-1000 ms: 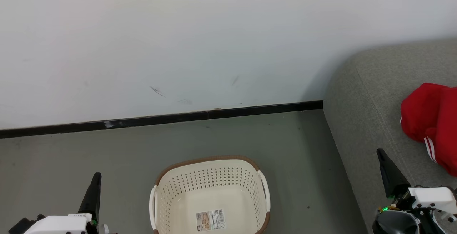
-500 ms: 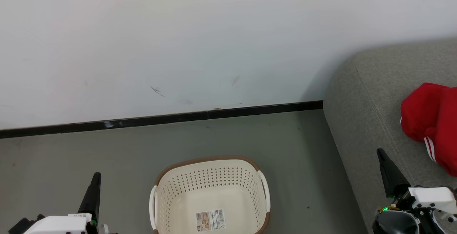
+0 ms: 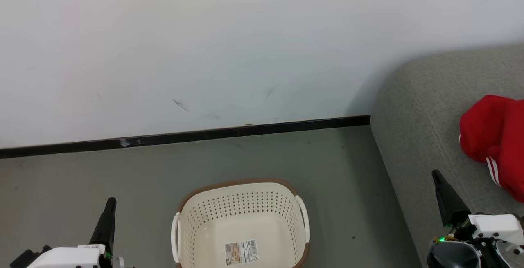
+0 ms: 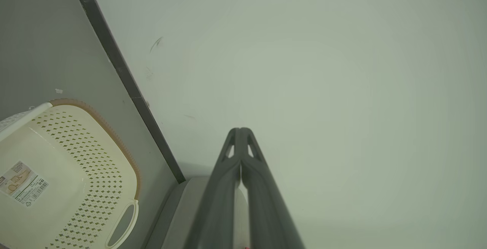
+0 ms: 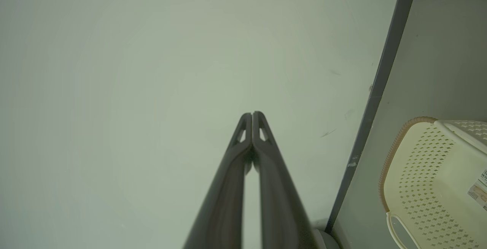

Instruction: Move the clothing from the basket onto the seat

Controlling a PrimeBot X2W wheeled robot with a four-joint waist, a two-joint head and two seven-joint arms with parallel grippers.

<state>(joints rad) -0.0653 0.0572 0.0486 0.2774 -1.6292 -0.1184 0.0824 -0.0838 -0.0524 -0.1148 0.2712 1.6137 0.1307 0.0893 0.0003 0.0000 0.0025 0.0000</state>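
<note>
- The wall (image 3: 204, 34) is pale and scuffed and takes up the upper half of the head view; it looks the same as a second ago, so the camera has not shifted.
- The floor (image 3: 311, 157) is grey-green and meets the wall at a dark skirting strip (image 3: 204, 135); nothing on it has moved.
- The seat (image 3: 417, 108) is a grey fabric cushion with a rounded corner; it stands at the right, its near edge well apart from the basket.
- The basket (image 3: 241, 204) stands upright on the floor at the bottom centre, between the two grippers and touching neither; its cream floor shows plainly; it sits exactly where it did a second ago; the left wrist view has it at the lower left (image 4: 95, 157) and the right wrist view at the lower right (image 5: 418, 157).
- The clothing (image 3: 495, 137) is a red garment with white stripes; it lies crumpled on the seat at the right edge, partly cut off by the frame; its folds are unchanged.
- The right gripper (image 3: 436, 174) hangs over the seat's near edge, close to the garment but apart from it; its fingers are pressed together on nothing (image 5: 252, 115); it has not moved.
- The left gripper (image 3: 110, 201) hangs over the floor left of the basket; its fingers are likewise closed and empty (image 4: 240, 131); it has stayed put.
- The label (image 3: 241, 252) is a small paper sticker on the basket's floor; it is unchanged.
</note>
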